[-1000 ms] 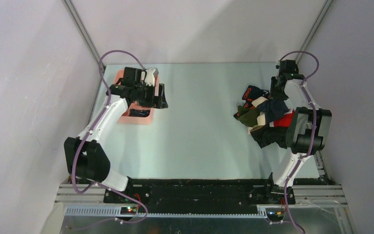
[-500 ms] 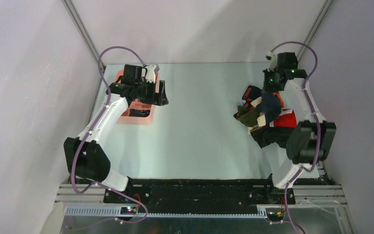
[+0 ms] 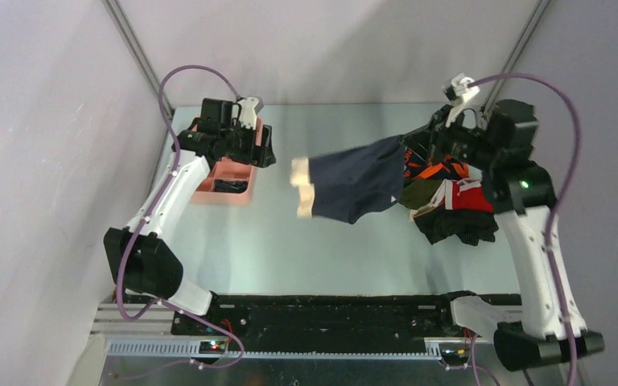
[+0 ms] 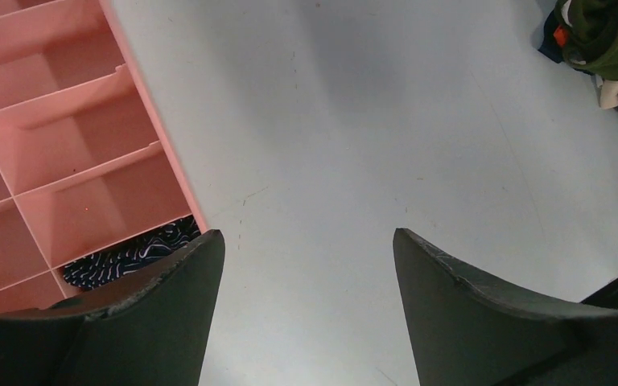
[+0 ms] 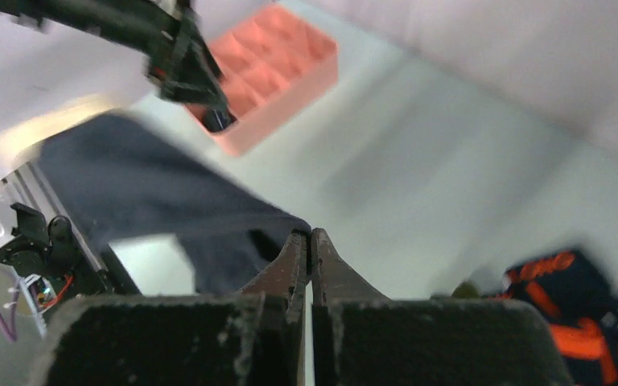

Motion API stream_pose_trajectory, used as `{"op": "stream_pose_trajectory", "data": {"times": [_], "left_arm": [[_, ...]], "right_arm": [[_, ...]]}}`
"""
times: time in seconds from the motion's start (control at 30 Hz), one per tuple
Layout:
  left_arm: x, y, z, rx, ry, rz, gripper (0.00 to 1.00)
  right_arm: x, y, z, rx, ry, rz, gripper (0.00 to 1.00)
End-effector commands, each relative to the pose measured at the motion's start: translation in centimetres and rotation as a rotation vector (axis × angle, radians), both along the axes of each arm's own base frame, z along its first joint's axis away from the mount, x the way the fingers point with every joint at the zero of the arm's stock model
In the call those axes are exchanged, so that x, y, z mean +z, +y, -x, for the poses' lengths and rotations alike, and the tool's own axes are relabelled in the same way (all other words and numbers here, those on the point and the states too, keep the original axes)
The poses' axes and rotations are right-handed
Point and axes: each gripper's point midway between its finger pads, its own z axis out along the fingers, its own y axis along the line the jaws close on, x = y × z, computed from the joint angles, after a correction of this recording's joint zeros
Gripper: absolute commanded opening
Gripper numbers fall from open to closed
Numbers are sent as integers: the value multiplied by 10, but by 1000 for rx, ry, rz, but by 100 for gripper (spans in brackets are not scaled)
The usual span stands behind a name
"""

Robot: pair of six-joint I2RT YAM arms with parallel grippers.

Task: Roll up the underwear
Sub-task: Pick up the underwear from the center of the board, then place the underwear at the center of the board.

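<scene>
Navy briefs lifted off pile, trailing left from right tool clamped on their edge, left tool wide.

Soft, even light is falling on the table, casting faint shadows; the right wrist view is smearing the navy briefs with motion blur.

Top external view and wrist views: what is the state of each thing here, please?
navy underwear: pinched at an edge, unrolled, spread out.
right gripper: jaws shut on navy underwear.
left gripper: jaws open, empty.
other underwear: heaped, unrolled.
pink tray: one compartment holds patterned cloth, others seen are empty.
</scene>
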Motion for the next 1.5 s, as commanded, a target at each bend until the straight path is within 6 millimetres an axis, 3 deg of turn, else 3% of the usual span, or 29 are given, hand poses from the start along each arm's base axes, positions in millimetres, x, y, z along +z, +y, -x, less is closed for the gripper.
{"op": "stream_pose_trajectory", "data": {"times": [0.0, 0.03, 0.07, 0.1, 0.17, 0.23, 0.4, 0.47, 0.53, 0.57, 0.6, 0.63, 0.7, 0.73, 0.77, 0.83, 0.9, 1.03, 1.17, 1.3, 1.47], "left_arm": [[8, 0, 6, -43, -31, 0, 82], [6, -2, 7, -46, -27, 6, 82], [3, -3, 8, -51, -19, 16, 82], [-2, -5, 11, -53, -2, 28, 82], [-9, -8, 12, -61, 14, 41, 81], [-16, -10, 17, -72, 37, 49, 81], [-38, -19, 33, -116, 94, 68, 81], [-49, -34, 47, -186, 129, 95, 80], [-57, -51, 64, -282, 142, 126, 79], [-58, -58, 67, -319, 124, 141, 78], [-64, -70, 85, -403, 124, 158, 77], [-63, -77, 86, -478, 56, 144, 76], [-69, -97, 112, -694, -67, 87, 75], [-78, -106, 135, -803, -99, 55, 74], [-84, -109, 142, -934, -197, -17, 73], [-109, -118, 182, -1203, -302, -107, 72], [-123, -125, 199, -1341, -383, -118, 67], [-144, -147, 215, -1542, -574, -182, 64], [-159, -176, 219, -1605, -769, -283, 66], [-168, -191, 223, -1638, -837, -312, 64], [-186, -195, 237, -1745, -847, -333, 56]], "right_arm": [[-138, -7, -55, -57, 487, -37, 0], [-166, -13, -57, -81, 567, -41, 0], [-188, -16, -67, -105, 614, -45, 7], [-221, -24, -72, -155, 696, -52, 23], [-258, -39, -74, -232, 783, -35, 49], [-272, -50, -73, -294, 833, -25, 55], [-256, -54, -59, -274, 769, 18, 53], [-234, -39, -39, -99, 681, 48, 50], [-228, -26, -10, 103, 563, 185, 49], [-231, -17, 3, 243, 431, 320, 50], [-238, -20, 27, 304, 439, 396, 50], [-245, -17, 36, 399, 357, 491, 49], [-260, -27, 51, 427, 352, 593, 51], [-270, -34, 57, 422, 385, 637, 51], [-277, -38, 65, 449, 413, 669, 50], [-293, -51, 69, 451, 460, 753, 48], [-305, -61, 67, 426, 484, 789, 48], [-320, -71, 51, 350, 547, 750, 48], [-327, -79, 37, 262, 612, 716, 47], [-331, -90, 39, 211, 682, 684, 46], [-333, -102, 47, 163, 765, 650, 46]]}}
